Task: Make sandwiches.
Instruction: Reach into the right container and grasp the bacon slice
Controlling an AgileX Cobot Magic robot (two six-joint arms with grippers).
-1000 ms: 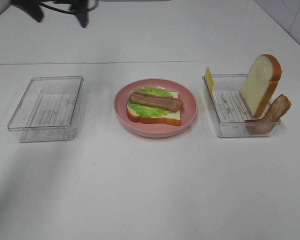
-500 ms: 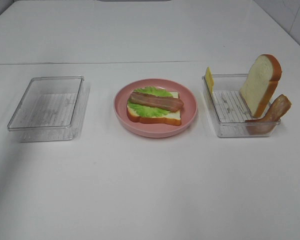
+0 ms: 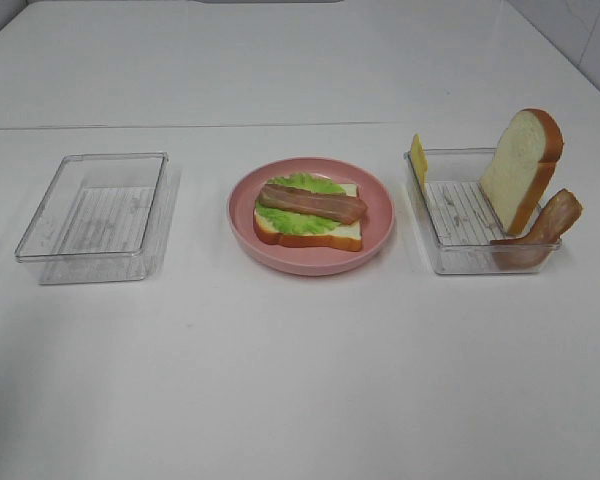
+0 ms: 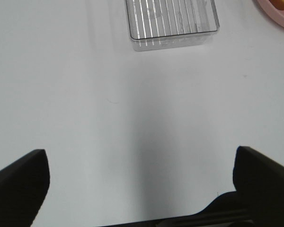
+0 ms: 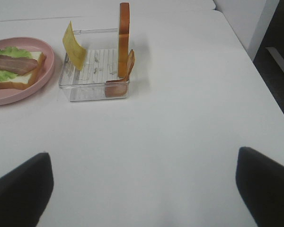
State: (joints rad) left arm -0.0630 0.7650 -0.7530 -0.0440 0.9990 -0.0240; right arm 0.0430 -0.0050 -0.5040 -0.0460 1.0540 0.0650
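Nearest: left gripper (image 4: 139, 150) and right gripper (image 5: 143, 151), each over bare table (image 3: 300, 380) on the near side of the plate (image 3: 383, 215). Both have their jaws spread wide, with nothing held.

On the plate: sandwich (image 3: 310, 212) half built, with base (image 3: 346, 238), lettuce (image 3: 292, 222) and bacon (image 3: 315, 203) on top. It has no cheese and no lid.

Left of plate: left tray (image 3: 50, 250), holding nothing.

Right of plate: right tray (image 3: 450, 262) with the stock. Spare strip (image 3: 550, 222) props on the near corner away from the plate. Slice (image 3: 520, 165) stands on edge behind it. Cheese (image 3: 418, 158) leans on the plate-side wall at the far corner.

Judgement: cheese is likely next, a job for the right gripper. Come down from above and pinch its free top edge across the thin faces. Lift clear of the wall before swinging toward the plate, then lay it flat on the bacon without shifting the layers.
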